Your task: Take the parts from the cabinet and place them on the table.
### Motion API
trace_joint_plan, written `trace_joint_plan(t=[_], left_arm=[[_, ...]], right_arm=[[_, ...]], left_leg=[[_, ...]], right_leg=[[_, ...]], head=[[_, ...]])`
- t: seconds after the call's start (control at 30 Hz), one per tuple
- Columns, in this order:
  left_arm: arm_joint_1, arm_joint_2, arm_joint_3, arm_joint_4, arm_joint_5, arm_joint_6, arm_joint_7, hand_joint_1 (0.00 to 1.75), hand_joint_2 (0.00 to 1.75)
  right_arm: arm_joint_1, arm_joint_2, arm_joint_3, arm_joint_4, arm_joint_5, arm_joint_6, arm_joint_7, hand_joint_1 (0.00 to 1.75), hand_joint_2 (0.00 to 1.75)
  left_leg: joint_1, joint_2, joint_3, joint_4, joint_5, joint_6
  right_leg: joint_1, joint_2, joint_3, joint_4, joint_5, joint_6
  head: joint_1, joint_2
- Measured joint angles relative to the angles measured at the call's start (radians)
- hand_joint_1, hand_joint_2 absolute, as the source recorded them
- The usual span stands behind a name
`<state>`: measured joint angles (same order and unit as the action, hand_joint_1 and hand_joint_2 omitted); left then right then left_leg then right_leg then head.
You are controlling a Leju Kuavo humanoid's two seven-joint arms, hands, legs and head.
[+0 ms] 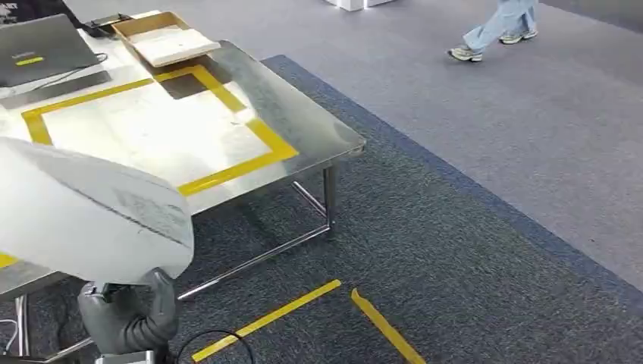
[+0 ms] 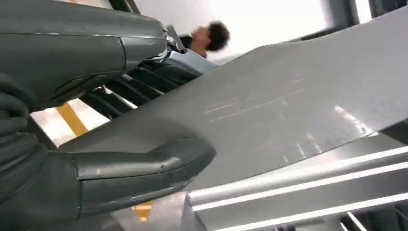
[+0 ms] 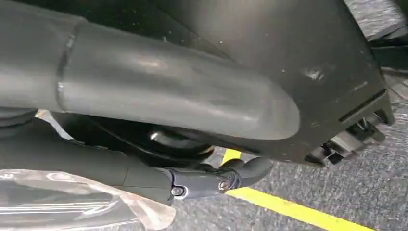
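Holding a grey sheet-metal part over the near edge of the steel table, our left hand pinches it between thumb and fingers. Our right hand hangs above the carpet; its finger state we cannot tell.

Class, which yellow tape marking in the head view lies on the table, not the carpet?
The yellow frame on the steel table; the long strip and the short strip lie on the dark carpet.

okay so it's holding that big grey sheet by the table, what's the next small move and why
Probably carry the grey sheet forward over the yellow-taped rectangle on the steel table and lower it flat. The left hand grips the sheet's near edge, thumb on its face, and the sheet overhangs only the table's near side.
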<state>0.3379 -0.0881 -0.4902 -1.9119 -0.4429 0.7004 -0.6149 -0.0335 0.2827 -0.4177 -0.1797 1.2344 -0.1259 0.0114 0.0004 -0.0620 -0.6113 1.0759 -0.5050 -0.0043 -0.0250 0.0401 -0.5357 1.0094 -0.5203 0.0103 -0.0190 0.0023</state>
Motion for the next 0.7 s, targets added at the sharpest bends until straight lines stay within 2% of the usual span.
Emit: trace_joint_plan(t=[0.03,0.07,0.1,0.13,0.17,0.2,0.23,0.27,0.3,0.33,0.37,0.4,0.43,0.47,0.5,0.53,0.6,0.63,0.67,0.7], left_arm=[[0.002,0.0,0.001,-0.005,-0.007,0.0,0.005,1.75,1.75],[0.007,0.0,0.001,-0.008,-0.015,0.0,0.01,1.75,1.75],[0.015,0.0,0.002,-0.013,-0.026,0.0,0.014,1.75,1.75],[0.026,0.0,0.005,-0.02,-0.031,0.0,0.017,1.75,1.75],[0.037,0.0,0.006,-0.024,-0.032,0.0,0.018,1.75,1.75],[0.046,0.0,0.01,-0.031,-0.023,0.0,0.014,1.75,1.75],[0.052,0.0,0.011,-0.035,-0.01,0.0,0.01,1.75,1.75],[0.057,0.0,0.011,-0.041,-0.002,0.0,0.006,1.75,1.75],[0.058,0.0,0.011,-0.044,0.003,0.0,0.002,1.75,1.75],[0.059,0.0,0.011,-0.045,0.003,-0.001,-0.001,1.75,1.75],[0.062,0.0,0.011,-0.047,0.004,-0.001,-0.003,1.75,1.75],[0.068,0.0,0.011,-0.051,0.004,-0.001,-0.003,1.75,1.75],[0.073,0.0,0.012,-0.054,0.004,0.0,-0.003,1.75,1.75],[0.077,0.0,0.012,-0.058,0.005,0.0,-0.003,1.75,1.75],[0.078,-0.001,0.012,-0.06,0.004,0.0,-0.003,1.75,1.75],[0.077,-0.001,0.012,-0.061,0.004,0.0,-0.003,1.75,1.75],[0.078,-0.001,0.012,-0.061,0.004,-0.002,-0.003,1.75,1.75],[0.078,-0.001,0.012,-0.06,0.008,-0.002,-0.003,1.75,1.75],[0.078,0.0,0.011,-0.06,0.015,-0.002,-0.003,1.75,1.75],[0.077,0.001,0.01,-0.06,0.023,-0.002,-0.002,1.75,1.75]], right_arm=[[0.003,0.0,0.006,0.0,0.014,-0.001,0.009,0.0,0.0],[0.006,0.0,0.012,0.0,0.022,-0.003,0.015,0.0,0.0],[0.009,0.0,0.018,0.0,0.029,-0.005,0.02,0.0,0.0],[0.011,0.0,0.023,0.0,0.035,-0.008,0.021,0.0,0.0],[0.012,0.0,0.026,0.0,0.041,-0.01,0.021,0.0,0.0],[0.012,0.001,0.031,0.0,0.052,-0.011,0.02,0.0,0.0],[0.011,0.001,0.038,0.0,0.063,-0.014,0.012,0.0,0.0],[0.006,0.008,0.047,0.0,0.071,-0.014,0.006,0.0,0.0],[-0.002,0.01,0.057,-0.001,0.076,-0.015,-0.003,0.0,0.0],[-0.003,0.014,0.067,0.0,0.081,-0.015,-0.008,0.0,0.0],[-0.005,0.014,0.073,-0.001,0.082,-0.015,-0.009,0.0,0.0],[-0.006,0.014,0.076,0.0,0.082,-0.014,-0.007,0.0,0.0],[-0.008,0.014,0.08,-0.001,0.083,-0.015,-0.009,0.0,0.0],[-0.01,0.014,0.087,-0.001,0.085,-0.015,-0.01,0.0,0.0],[-0.01,0.014,0.091,-0.001,0.086,-0.016,-0.011,0.0,0.0],[-0.009,0.014,0.095,-0.001,0.086,-0.017,-0.011,0.0,0.0],[-0.009,0.014,0.098,-0.001,0.086,-0.019,-0.011,0.0,0.0],[-0.01,0.014,0.099,-0.001,0.086,-0.026,-0.012,0.0,0.0],[-0.011,0.014,0.105,0.0,0.083,-0.031,-0.013,0.0,0.0],[-0.012,0.014,0.115,0.0,0.067,-0.034,-0.014,0.0,0.0]], left_leg=[[0.002,0.033,-0.035,0.073,-0.041,-0.007],[0.005,0.047,-0.077,0.159,-0.08,-0.01],[0.007,0.05,-0.111,0.23,-0.106,-0.013],[0.009,0.051,-0.128,0.266,-0.109,-0.015],[0.01,0.052,-0.12,0.252,-0.085,-0.017],[0.011,0.057,-0.089,0.191,-0.042,-0.016],[0.011,0.068,-0.046,0.106,0.003,-0.013],[0.009,0.098,0.003,0.01,0.044,-0.008],[-0.004,0.141,0.024,-0.024,0.026,-0.007],[-0.008,0.138,0.027,-0.041,0.024,0.004],[-0.009,0.128,0.025,-0.039,0.023,0.007],[-0.009,0.114,0.024,-0.039,0.021,0.013],[-0.009,0.101,0.024,-0.043,0.022,0.017],[0.001,0.09,0.031,-0.053,0.03,0.027],[0.002,0.081,0.031,-0.053,0.031,0.03],[0.003,0.07,0.029,-0.053,0.031,0.034],[0.003,0.049,0.028,-0.053,0.029,0.038],[0.002,0.036,0.029,-0.053,0.029,0.039],[0.003,0.022,0.031,-0.053,0.028,0.039],[0.003,0.007,0.033,-0.053,0.027,0.038]], right_leg=[[0.003,-0.018,0.002,0.0,-0.003,-0.004],[0.005,-0.034,0.003,0.0,-0.005,-0.007],[0.006,-0.05,0.004,0.0,-0.007,-0.01],[0.006,-0.064,0.006,0.0,-0.01,-0.01],[0.006,-0.076,0.01,0.0,-0.013,-0.009],[0.006,-0.089,0.015,0.0,-0.016,-0.008],[0.006,-0.101,0.021,0.0,-0.02,-0.006],[0.006,-0.107,0.027,0.0,-0.025,-0.002],[0.012,-0.116,0.027,-0.001,-0.029,0.004],[0.015,-0.123,0.024,0.002,-0.035,0.013],[0.016,-0.138,0.026,-0.002,-0.038,0.018],[0.015,-0.153,0.034,-0.007,-0.04,0.022],[0.016,-0.166,0.056,-0.01,-0.041,0.026],[0.013,-0.145,0.045,-0.006,-0.05,0.035],[0.011,-0.087,0.037,0.021,-0.073,0.037],[0.011,-0.057,0.006,0.081,-0.11,0.037],[0.011,-0.044,-0.086,0.254,-0.184,0.038],[0.012,-0.044,-0.119,0.307,-0.192,0.038],[0.012,-0.044,-0.128,0.306,-0.169,0.037],[0.011,-0.043,-0.115,0.262,-0.127,0.036]], head=[[-0.002,0.0],[-0.002,0.0],[-0.002,0.0],[-0.002,0.0],[-0.002,0.0],[-0.002,0.0],[-0.002,0.0],[-0.003,0.0],[-0.003,0.0],[-0.006,0.0],[-0.002,0.0],[-0.002,0.0],[-0.002,0.0],[-0.004,0.0],[0.005,0.0],[0.009,0.0],[0.011,0.0],[0.011,0.0],[0.011,0.0],[0.011,0.0]])
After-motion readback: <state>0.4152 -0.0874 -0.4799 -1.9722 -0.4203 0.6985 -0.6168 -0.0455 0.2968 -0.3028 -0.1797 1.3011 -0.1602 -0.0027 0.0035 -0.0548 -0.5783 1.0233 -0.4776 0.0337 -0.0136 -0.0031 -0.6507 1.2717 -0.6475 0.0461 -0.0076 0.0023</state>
